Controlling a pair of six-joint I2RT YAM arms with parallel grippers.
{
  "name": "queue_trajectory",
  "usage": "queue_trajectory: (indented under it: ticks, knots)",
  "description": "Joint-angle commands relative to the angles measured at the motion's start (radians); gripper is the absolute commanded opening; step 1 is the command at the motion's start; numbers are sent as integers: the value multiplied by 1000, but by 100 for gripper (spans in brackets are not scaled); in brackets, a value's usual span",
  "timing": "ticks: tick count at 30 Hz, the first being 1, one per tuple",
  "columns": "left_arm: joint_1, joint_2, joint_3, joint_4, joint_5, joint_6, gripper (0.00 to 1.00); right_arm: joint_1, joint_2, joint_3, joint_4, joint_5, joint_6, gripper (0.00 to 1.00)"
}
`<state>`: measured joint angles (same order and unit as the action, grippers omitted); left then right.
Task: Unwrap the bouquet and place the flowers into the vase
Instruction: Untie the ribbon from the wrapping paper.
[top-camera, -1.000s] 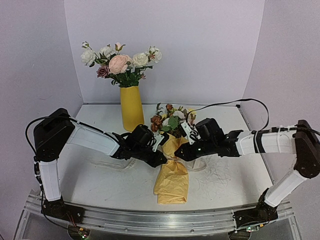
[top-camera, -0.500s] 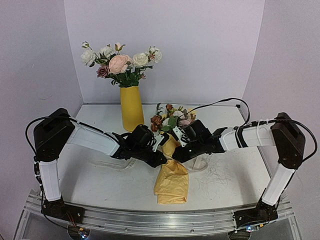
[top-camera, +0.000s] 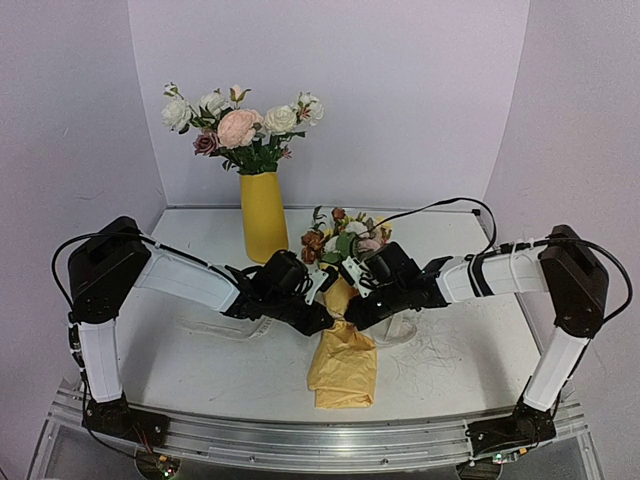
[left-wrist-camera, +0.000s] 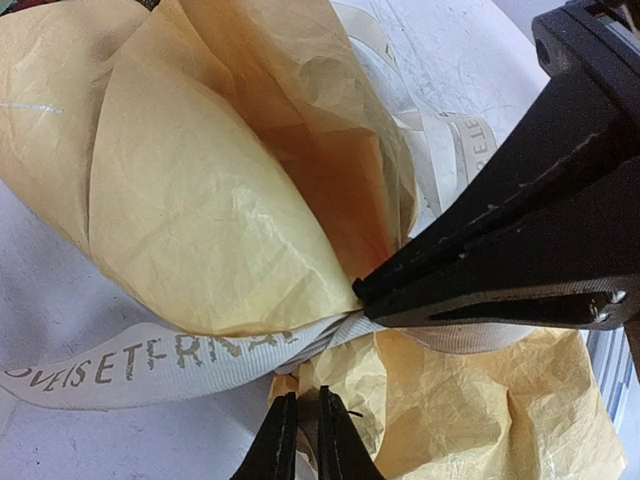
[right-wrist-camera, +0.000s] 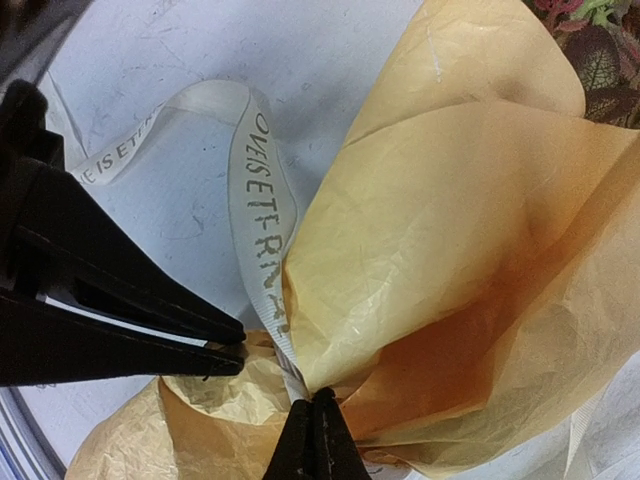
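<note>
Wrist views: right gripper (right-wrist-camera: 314, 405) pinches ribbon (right-wrist-camera: 255, 170); left gripper (left-wrist-camera: 303, 402) pinches bouquet (left-wrist-camera: 200, 200) paper.
Top view: vase (top-camera: 263, 220) holds roses (top-camera: 238, 128).

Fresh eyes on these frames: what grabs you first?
The cone of crinkled yellow-orange paper holding small mixed flowers sits mid-table, with the right end effector pinched shut on its cream printed ribbon and the left end effector at the same waist. Behind, at the back left, a tall yellow vase carries white and pink roses.
</note>
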<state>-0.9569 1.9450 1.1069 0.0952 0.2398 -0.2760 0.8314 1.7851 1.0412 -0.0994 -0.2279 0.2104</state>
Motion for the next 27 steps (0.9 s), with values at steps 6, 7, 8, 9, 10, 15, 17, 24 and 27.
queue_trajectory:
  ticks: [6, 7, 8, 9, 10, 15, 17, 24, 27]
  knots:
    - [-5, 7, 39, -3, -13, 17, 10, 12, -213, -49, -8, 48, 33, 0]
    - [-6, 8, 38, -3, -14, 17, 10, 13, -224, -55, -7, 56, 37, 0]
    - [-6, 7, 35, -2, -16, 17, 11, 11, -246, -66, -7, 67, 44, 0]
    - [-6, 8, 35, -3, -16, 17, 10, 12, -255, -69, -5, 70, 47, 0]
    - [-9, 5, 32, -4, -17, 15, 11, 12, -267, -80, -1, 64, 45, 0]
    - [-11, -2, 30, -3, -21, 15, 10, 11, -182, -40, -17, 23, 27, 15]
    - [-11, -4, 32, -5, -23, 15, 10, 13, -140, -17, -21, 11, 25, 17]
    - [-12, -7, 41, -6, -20, 9, 10, 14, -51, 40, -35, 25, 20, 25]
    - [-14, -3, 48, -6, -13, 10, 10, 20, -15, 56, -44, 43, 16, 25]
